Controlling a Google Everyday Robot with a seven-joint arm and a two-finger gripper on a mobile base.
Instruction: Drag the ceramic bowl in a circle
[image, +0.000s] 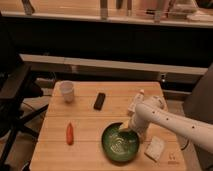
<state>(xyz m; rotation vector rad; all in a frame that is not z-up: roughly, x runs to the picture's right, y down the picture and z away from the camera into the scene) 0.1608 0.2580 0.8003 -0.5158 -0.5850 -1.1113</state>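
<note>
The ceramic bowl (116, 148) sits near the front edge of the desk (85, 119), right of centre, between an orange stick (69, 133) and a white pad (154, 148), with the end effector (125, 129) at its far right rim (spread or pinching, I cannot tell).

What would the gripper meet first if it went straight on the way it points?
Probably the ceramic bowl: the gripper points down at its far rim, seemingly touching it; depth is unclear.
</note>
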